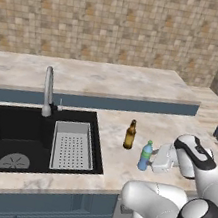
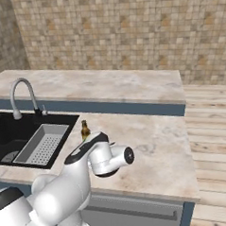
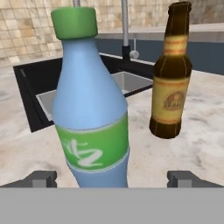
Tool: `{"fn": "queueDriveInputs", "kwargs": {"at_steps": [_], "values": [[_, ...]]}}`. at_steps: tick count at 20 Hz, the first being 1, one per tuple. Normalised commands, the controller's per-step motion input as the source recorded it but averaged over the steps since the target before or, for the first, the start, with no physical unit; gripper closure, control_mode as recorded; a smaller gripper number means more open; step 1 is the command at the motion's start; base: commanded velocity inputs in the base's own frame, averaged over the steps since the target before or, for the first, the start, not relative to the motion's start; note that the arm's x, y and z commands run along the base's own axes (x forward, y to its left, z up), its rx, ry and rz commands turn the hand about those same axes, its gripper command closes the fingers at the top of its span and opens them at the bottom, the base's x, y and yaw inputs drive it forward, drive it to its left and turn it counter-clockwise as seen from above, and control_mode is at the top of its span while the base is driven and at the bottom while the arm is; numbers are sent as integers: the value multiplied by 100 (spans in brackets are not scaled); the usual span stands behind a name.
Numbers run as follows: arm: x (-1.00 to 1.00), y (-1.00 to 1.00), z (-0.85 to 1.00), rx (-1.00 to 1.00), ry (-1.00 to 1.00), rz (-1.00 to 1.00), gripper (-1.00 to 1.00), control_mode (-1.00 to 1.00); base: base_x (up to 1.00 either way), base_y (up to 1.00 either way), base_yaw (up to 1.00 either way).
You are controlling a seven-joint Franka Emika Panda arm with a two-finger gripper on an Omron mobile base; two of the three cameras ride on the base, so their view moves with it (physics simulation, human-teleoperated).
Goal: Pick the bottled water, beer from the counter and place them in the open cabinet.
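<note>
Bottled water [image 3: 92,109] stands closest to the hand camera, upright on the table [image 1: 116,168], its green cap up and its green label band facing the lens. Either side of its base rise the two dark fingertips [image 3: 41,178] of the hand [image 3: 111,179], spread wide apart with the bottle standing just ahead of them and neither tip touching it. Using the bottled water as the landmark: the beer [image 1: 130,134] stands upright just beside it, a little farther from the hand and toward the sink [image 1: 19,138], the two bottles apart from one another. Beyond both bottles, on the far side from the hand, lies the black sink with a pale grey strainer tray [image 1: 72,146] sitting in its near basin and a curved metal tap [image 1: 48,92] behind it. From the left base camera the hand comes at the bottled water from the side away from the sink, held level and low over the marbled table top.
</note>
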Motion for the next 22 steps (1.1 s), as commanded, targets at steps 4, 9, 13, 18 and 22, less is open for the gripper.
{"fn": "queueDriveInputs", "kwargs": {"at_steps": [4, 9, 13, 18, 22], "values": [[0, 14, 0, 0, 0, 0, -100, -100, 0, 0, 0], [0, 16, 0, 0, 0, 0, -100, -100, 0, 0, 0], [0, 9, 0, 0, 0, 0, -100, -100, 0, 0, 0], [0, 7, 0, 0, 0, 0, -100, -100, 0, 0, 0], [3, 9, -6, 0, 0, 0, -100, -100, 0, 0, 0]]}}
